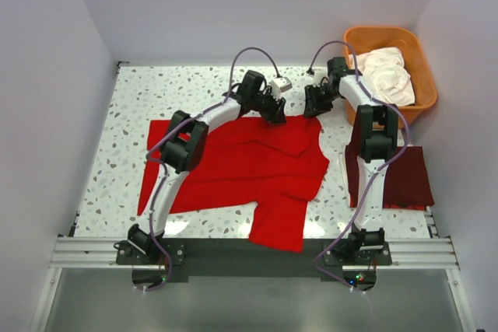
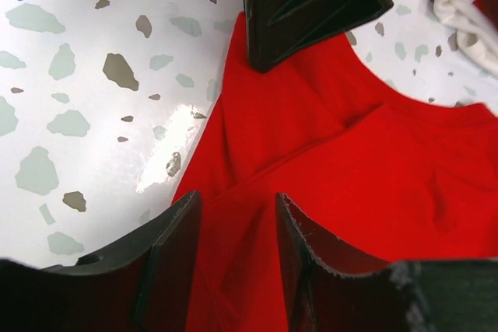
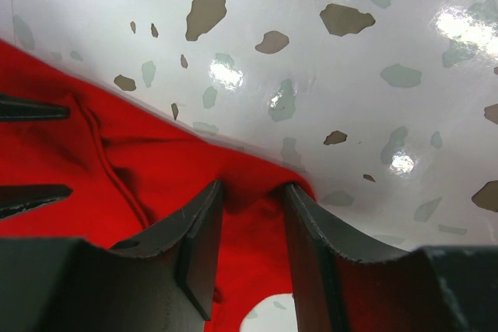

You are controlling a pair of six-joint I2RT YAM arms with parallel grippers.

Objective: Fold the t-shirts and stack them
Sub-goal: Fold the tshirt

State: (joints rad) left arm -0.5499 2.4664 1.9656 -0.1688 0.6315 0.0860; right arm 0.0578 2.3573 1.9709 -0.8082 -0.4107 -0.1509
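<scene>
The left fingers [image 2: 187, 223] stand partly apart over the red t-shirt [image 1: 249, 161]. The cloth lies smooth and flat in the gap, and nothing shows them nipping it. They are at the shirt's far edge, where it runs straight, with speckled table [image 1: 124, 99] bare just to one side.

The right fingers [image 3: 204, 215] are partly apart too, set astride a far corner of the same shirt. Red cloth fills the gap between them, shadowed and a little rumpled (whether they press it or only stand over it I cannot tell). A stitched seam runs through the cloth just beside them, and the shirt's edge runs slantwise across the shiny table past their tips. The two pairs of fingers are near each other: each wrist camera catches the dark tips of the other pair at its frame edge.

From above, both arms reach forward and bend inward to the shirt's far edge, the left over its straight part and the right just beside it at the corner. The red shirt is spread wide across the middle of the table, mostly flat, with one part reaching down to the near edge between the two arm bases.

A dark maroon t-shirt [image 1: 408, 176] lies folded flat on the right side of the table, partly hidden by the right arm and well apart from the fingers. At the far right corner stands an orange tub [image 1: 381, 31] with white t-shirts [image 1: 389, 75] bundled inside it.
</scene>
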